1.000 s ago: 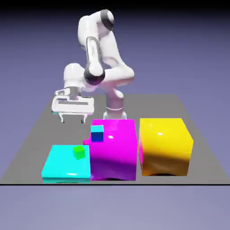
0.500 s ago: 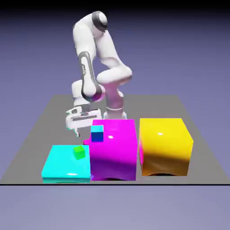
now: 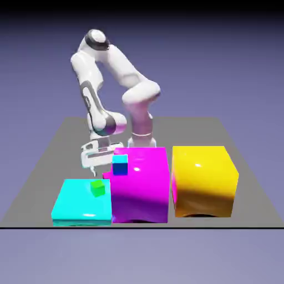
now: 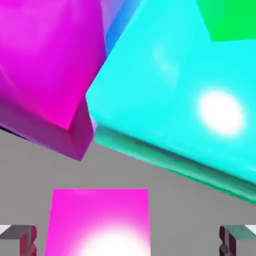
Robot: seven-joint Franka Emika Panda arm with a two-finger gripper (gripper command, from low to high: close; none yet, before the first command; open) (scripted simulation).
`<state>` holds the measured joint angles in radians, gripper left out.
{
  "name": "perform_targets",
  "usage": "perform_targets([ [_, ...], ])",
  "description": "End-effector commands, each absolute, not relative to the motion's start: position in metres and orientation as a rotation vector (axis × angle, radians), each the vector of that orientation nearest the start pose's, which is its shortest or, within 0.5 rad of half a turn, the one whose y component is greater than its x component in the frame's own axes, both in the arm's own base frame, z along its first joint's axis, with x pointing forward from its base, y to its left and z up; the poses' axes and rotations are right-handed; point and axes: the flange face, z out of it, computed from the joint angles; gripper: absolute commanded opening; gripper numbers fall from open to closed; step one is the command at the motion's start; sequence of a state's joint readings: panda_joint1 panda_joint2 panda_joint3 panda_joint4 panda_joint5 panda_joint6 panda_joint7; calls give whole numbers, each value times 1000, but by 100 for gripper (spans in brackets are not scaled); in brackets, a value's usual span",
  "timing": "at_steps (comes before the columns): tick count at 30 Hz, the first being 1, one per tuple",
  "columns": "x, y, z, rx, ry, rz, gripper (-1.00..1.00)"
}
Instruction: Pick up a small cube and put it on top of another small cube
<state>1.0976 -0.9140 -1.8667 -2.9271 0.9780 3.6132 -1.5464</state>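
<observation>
Cube (image 4: 100,220) bright magenta-pink, white glare on top, squarish face.

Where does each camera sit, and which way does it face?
Exterior view: fixed, across the table and above, facing the robot; shows the white jointed arm and end effector.
Hand view: on the hand, looking along the open end effector; two grey fingertips show at the bottom edge.
Both share the small magenta-pink cube, flat cyan block and small green cube.
</observation>
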Motion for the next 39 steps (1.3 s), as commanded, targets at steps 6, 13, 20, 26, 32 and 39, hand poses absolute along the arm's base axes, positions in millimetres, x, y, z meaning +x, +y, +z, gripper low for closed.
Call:
perform_targets([
  [6, 225, -174, 119, -2770, 548, -575, -100],
  [13, 218, -185, 161, -2768, 545, -609, -100],
  [20, 203, -188, 179, -2780, 592, -573, -100],
  [26, 289, -237, 238, -2678, 481, -799, -100],
  [32, 366, -224, 298, -2591, 198, -808, -100],
  [39, 427, -190, 371, -2589, -91, -662, -100],
])
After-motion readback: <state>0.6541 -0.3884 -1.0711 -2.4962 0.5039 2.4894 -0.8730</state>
